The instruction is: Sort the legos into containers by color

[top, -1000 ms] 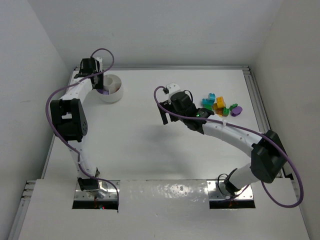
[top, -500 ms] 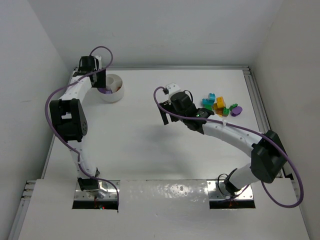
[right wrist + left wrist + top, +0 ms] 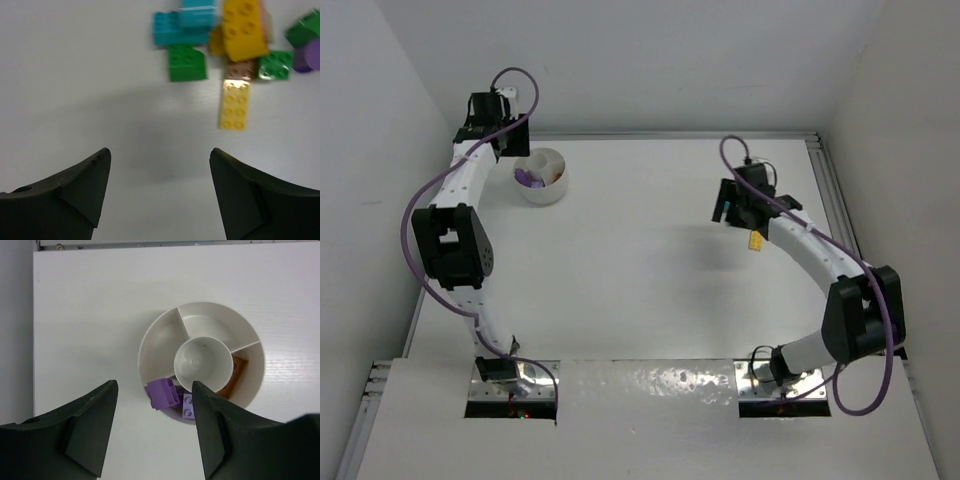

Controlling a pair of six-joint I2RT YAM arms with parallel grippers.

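Plastic bricks (image 3: 186, 62) cluster ahead of my open, empty right gripper (image 3: 159, 152): likely light, hard, slick. I'd pinch the yellow brick (image 3: 234, 105) across its long sides; left gripper (image 3: 154, 387) open above the bowl (image 3: 210, 322).

Purple lego (image 3: 312, 56) cropped; orange lego (image 3: 236, 376) half hidden.

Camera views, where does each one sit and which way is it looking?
Top external: above and behind the robot, looking down on the table; left arm and right arm show.
Left wrist: on the left arm, facing down at the bowl; the left gripper shows, open.
Right wrist: on the right arm, facing down at the legos; the right gripper shows, open.
Shared: top external and left wrist both see the bowl.
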